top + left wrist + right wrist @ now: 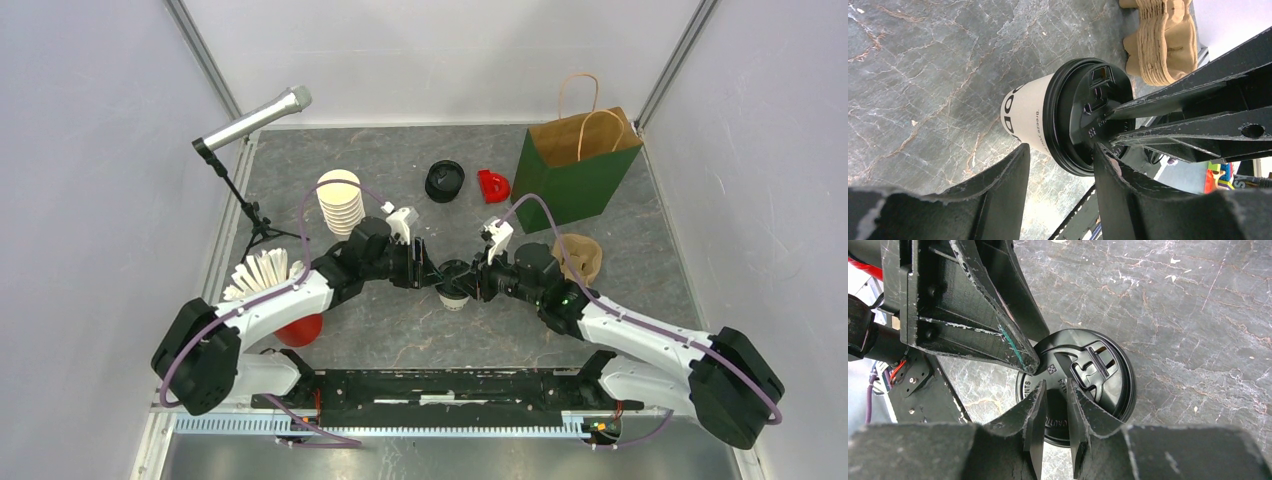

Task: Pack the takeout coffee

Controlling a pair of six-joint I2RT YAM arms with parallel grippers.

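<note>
Status: takeout coffee not yet packed, as far as the views show.

- Cup (1028,117): cream paper with dark print. It stands upright at mid-table (400,150) between the two wrists.
- Lid (1108,375): black, seated on the cup with the sip tab uppermost.
- Pulp carrier (580,257): lies near the cup on the right-arm side, with nothing in it.
- Paper bag (577,165): upright at the far right, well apart from the cup. Its inside is not shown.
- Black round item (444,182): near the far edge. It may be a second lidded cup seen from above or only loose lids, as the top view is too small to tell.

Judged remaining: finish seating the lid, move the cup to the carrier or bag, then deal with the second coffee.

Pose: both arms reach inward and low from their bases, and their wrists meet at the cup from opposite sides.
- Left gripper (1060,150): fingers about half open, with the tips at the cup and lid. Whether the pads bear on either cannot be told.
- Right gripper (1055,385): fingers drawn close with a narrow gap. The tips are on or just over the lid's centre, and nothing is seen between them.
</note>
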